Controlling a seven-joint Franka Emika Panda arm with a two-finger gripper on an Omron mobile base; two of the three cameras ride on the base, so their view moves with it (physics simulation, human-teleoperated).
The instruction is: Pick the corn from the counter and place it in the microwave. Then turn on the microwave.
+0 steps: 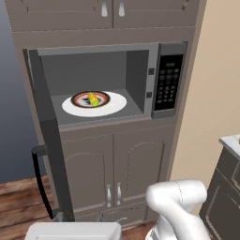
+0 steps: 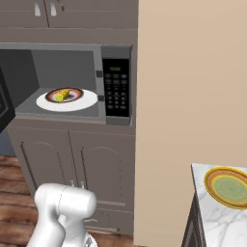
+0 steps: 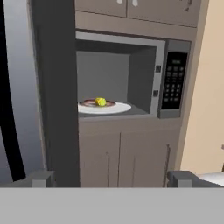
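Observation:
The corn (image 1: 93,100) (image 2: 63,94) (image 3: 100,102) lies in a small dark-rimmed dish (image 1: 77,99) on the white plate (image 1: 117,104) inside the microwave (image 1: 140,70) (image 2: 99,53) (image 3: 144,57). The microwave's door (image 1: 49,140) (image 3: 54,87) is swung wide open to the left. Its black keypad (image 1: 168,84) (image 2: 116,89) (image 3: 173,83) is on the right side. My gripper (image 3: 111,179) is open, its fingertips (image 3: 41,177) far apart with nothing between them. It is well back from the microwave and faces it.
The door's black bar handle (image 1: 40,183) (image 3: 11,109) sticks out at the left. Brown cabinet doors (image 1: 112,164) stand below the microwave. A beige wall (image 2: 193,96) is to the right, and a counter corner (image 2: 212,222) (image 1: 232,140) carries a yellow-green plate (image 2: 229,185).

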